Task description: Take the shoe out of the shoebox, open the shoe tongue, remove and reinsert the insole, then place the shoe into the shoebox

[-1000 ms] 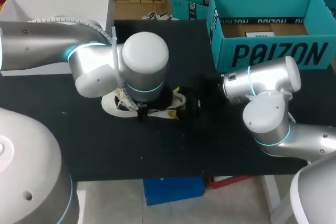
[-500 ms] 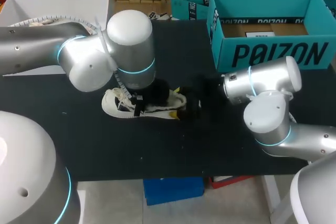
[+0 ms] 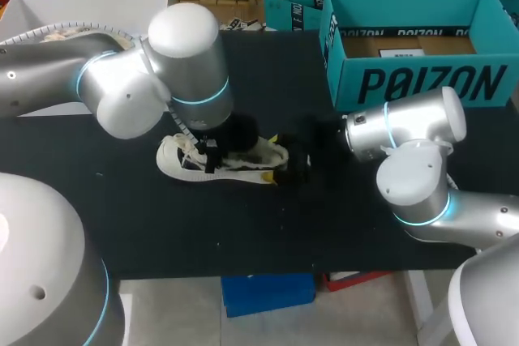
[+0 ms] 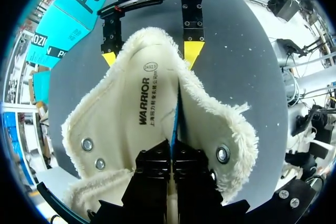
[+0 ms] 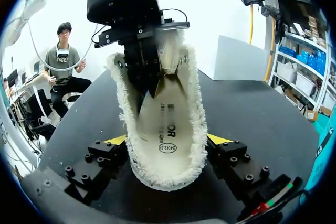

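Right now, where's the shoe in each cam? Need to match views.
Head view: the shoe lies on the table, left of centre, under the left arm's wrist.
Left wrist view: the shoe fills the middle, with the left gripper pinching its insole.
Right wrist view: the shoe's heel end sits between the right gripper's fingers.
Shared landmark: the right gripper's yellow tips, either side of the heel.

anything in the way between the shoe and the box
Nothing on the table lies between the shoe and the box. Only my right arm is on that side, the right hand shut on the heel; the left hand pinches the insole.
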